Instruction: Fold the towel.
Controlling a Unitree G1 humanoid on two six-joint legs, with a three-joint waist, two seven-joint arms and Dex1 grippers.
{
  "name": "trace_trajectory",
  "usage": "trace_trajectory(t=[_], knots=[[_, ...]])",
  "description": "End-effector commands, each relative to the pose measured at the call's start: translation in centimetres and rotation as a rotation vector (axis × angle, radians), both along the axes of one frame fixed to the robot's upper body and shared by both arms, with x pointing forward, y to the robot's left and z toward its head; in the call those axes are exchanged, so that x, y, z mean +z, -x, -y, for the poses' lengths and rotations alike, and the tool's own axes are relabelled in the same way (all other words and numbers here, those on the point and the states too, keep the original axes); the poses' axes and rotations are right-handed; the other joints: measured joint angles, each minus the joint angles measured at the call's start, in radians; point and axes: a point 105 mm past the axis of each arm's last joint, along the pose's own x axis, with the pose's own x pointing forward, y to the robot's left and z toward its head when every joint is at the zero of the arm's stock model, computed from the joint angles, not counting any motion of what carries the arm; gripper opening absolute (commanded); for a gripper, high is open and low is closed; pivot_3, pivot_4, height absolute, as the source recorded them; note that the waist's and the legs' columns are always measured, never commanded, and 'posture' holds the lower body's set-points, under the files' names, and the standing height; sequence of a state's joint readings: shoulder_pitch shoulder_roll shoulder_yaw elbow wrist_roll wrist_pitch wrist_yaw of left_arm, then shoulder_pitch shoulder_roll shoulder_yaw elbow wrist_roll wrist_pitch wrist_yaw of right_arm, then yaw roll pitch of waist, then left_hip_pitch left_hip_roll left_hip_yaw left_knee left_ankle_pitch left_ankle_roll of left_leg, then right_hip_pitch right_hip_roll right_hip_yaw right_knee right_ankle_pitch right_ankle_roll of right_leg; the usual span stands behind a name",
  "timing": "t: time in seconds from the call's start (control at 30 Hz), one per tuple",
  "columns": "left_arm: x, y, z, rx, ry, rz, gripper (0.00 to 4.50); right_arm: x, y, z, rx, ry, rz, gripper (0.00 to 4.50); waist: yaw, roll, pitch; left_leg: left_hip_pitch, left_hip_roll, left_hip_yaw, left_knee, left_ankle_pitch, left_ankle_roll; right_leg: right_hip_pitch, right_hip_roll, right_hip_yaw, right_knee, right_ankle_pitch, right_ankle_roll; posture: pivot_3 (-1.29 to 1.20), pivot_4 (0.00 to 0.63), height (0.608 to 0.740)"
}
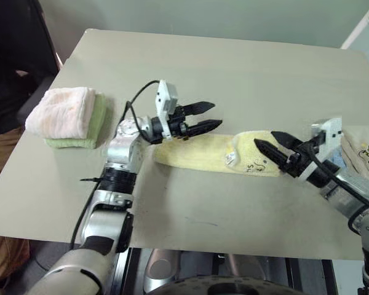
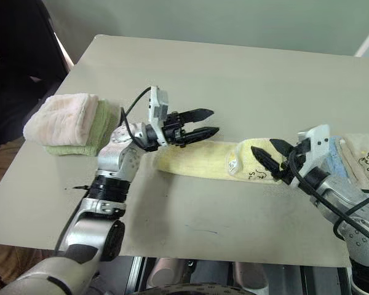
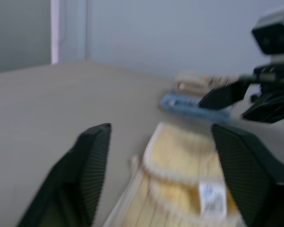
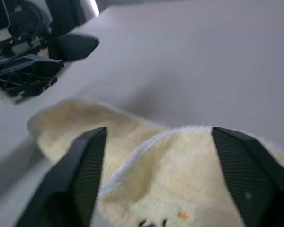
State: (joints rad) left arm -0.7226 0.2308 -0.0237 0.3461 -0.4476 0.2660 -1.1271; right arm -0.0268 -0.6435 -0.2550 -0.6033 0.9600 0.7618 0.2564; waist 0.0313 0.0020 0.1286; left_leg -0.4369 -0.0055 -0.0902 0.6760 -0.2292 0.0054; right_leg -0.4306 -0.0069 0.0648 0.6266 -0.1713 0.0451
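Observation:
The pale-yellow towel [image 1: 200, 153] lies as a long narrow strip across the middle of the table, its white tag [image 1: 231, 158] showing near a fold toward its right end. My left gripper [image 1: 216, 115] hovers just above the towel's left end, pointing right, open with nothing between its fingers. At the towel's right end my right gripper [image 1: 264, 138] points left, also open and empty, just above the cloth. In the right wrist view the towel [image 4: 180, 165] spreads beyond my open fingers [image 4: 87, 165], and the left gripper [image 4: 61, 54] is seen farther off.
A folded pink-and-green towel stack [image 1: 67, 117] sits at the table's left edge. A beige cloth [image 1: 364, 153] and a blue cloth [image 2: 338, 157] lie at the right edge behind my right wrist. Bare tabletop [image 1: 246, 74] stretches beyond the towel, and the near edge [image 1: 234, 249] is close.

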Motion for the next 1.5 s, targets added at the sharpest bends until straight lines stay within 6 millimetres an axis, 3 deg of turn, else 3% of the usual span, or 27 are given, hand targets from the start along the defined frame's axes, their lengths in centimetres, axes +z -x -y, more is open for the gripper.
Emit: trace_trajectory(t=[0.03,0.2,0.23,0.37,0.7,0.93,1.1,1.3,1.5], knots=[[1.2,0.8,2.2,-0.036,0.013,0.064,1.87,0.3,-1.0,0.9,-0.054,-0.004,0.046,2.21,0.0,0.0,0.0,0.0,0.0,0.0,0.0,0.0,0.0,0.0,0.0,0.0,0.0,0.0,0.0,0.0,0.15,0.74],[-0.7,1.2,4.7,-0.042,-0.048,0.082,0.07,-0.3,-2.7,2.4,-0.141,-0.058,0.051,0.41,-0.001,0.0,0.0,0.001,0.0,0.001,0.001,0.001,0.002,0.001,0.0,0.001,0.0,0.002,0.002,0.0,0.15,0.74],[-1.1,1.2,5.2,-0.037,-0.068,0.089,0.0,-0.5,-3.1,2.7,-0.158,-0.056,0.055,0.05,-0.001,0.0,0.0,0.001,0.0,0.001,0.002,0.002,0.002,0.001,0.0,0.001,0.0,0.002,0.003,0.0,0.15,0.74],[-2.1,1.5,7.4,-0.059,-0.133,0.11,0.0,-1.4,-4.5,3.5,-0.211,-0.049,0.043,0.02,-0.001,0.0,0.0,0.002,0.0,0.001,0.002,0.002,0.003,0.002,0.0,0.001,0.0,0.003,0.003,0.0,0.15,0.74],[-5.8,3.3,8.6,-0.151,-0.318,0.121,0.0,-2.2,-6.4,0.8,-0.171,-0.057,0.081,0.02,-0.002,0.001,0.001,0.001,0.0,0.001,0.002,0.002,0.003,0.002,0.0,0.0,0.0,0.004,0.001,0.0,0.15,0.74],[-9.3,2.0,7.0,-0.038,-0.513,0.11,0.0,-6.6,-6.3,-0.3,-0.17,-0.01,-0.026,0.02,-0.001,0.001,0.001,0.001,0.0,0.0,0.002,0.002,0.003,0.002,-0.001,0.0,0.0,0.004,0.001,0.0,0.15,0.74],[-9.3,1.8,6.9,0.001,-0.474,0.037,0.0,-9.0,-5.7,-0.8,-0.116,0.047,-0.084,0.02,-0.001,0.001,0.001,0.001,0.0,0.001,0.002,0.002,0.003,0.002,-0.001,0.0,0.0,0.003,-0.001,0.0,0.15,0.74],[-10.1,2.4,6.8,-0.023,-0.49,0.025,0.0,-8.8,-6.3,-0.1,-0.133,0.07,-0.065,0.02,-0.001,0.001,0.001,0.002,0.0,0.0,0.002,0.002,0.002,0.003,0.0,0.0,0.0,0.003,-0.006,0.0,0.15,0.74],[-9.3,3.3,5.7,-0.09,-0.479,0.018,0.0,-6.7,-5.2,0.3,-0.079,-0.005,-0.051,0.02,0.0,0.001,0.001,0.002,0.0,0.0,0.003,0.002,0.002,0.003,-0.001,0.0,0.0,0.001,-0.009,0.0,0.15,0.74]])
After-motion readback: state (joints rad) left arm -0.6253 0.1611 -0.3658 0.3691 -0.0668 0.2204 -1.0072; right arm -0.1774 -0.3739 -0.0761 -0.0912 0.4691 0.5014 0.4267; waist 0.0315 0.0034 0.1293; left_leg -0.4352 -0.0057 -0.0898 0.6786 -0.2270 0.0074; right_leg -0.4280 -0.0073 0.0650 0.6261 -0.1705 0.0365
